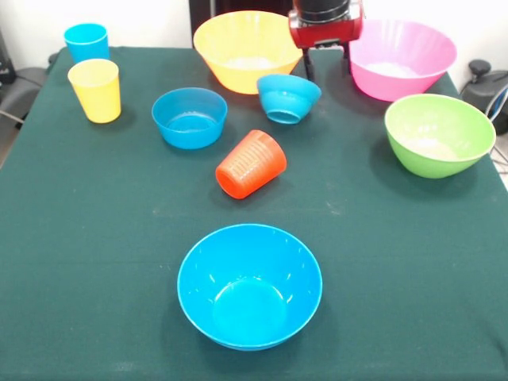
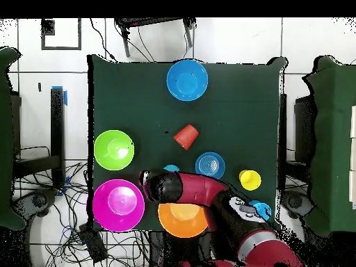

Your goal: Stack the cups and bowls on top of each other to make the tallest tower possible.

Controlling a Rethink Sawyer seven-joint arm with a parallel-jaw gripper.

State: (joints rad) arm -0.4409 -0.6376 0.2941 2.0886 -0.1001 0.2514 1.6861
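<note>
No tower shows; all bowls and cups stand apart. The yellow-orange bowl [image 1: 248, 49] [image 2: 183, 219] and pink bowl [image 1: 401, 58] [image 2: 118, 204] sit at the robot's side. My gripper [image 1: 326, 62] [image 2: 154, 184] hangs between them, open and empty, just above the table. A small blue bowl [image 1: 287, 97] tilts beside it, mostly hidden under the arm in the overhead view. The ridged blue bowl [image 1: 189, 117] [image 2: 210, 165], green bowl [image 1: 439, 133] [image 2: 113, 149] and medium blue bowl [image 1: 249, 286] [image 2: 187, 79] stand upright. The orange-red cup [image 1: 251, 163] [image 2: 185, 136] lies on its side. The yellow cup [image 1: 95, 89] [image 2: 249, 179] and sky blue cup [image 1: 86, 41] [image 2: 262, 208] stand upright.
The table [image 1: 95, 262] has a dark green cloth. Chairs and cables [image 2: 42, 167] lie on the floor around the table.
</note>
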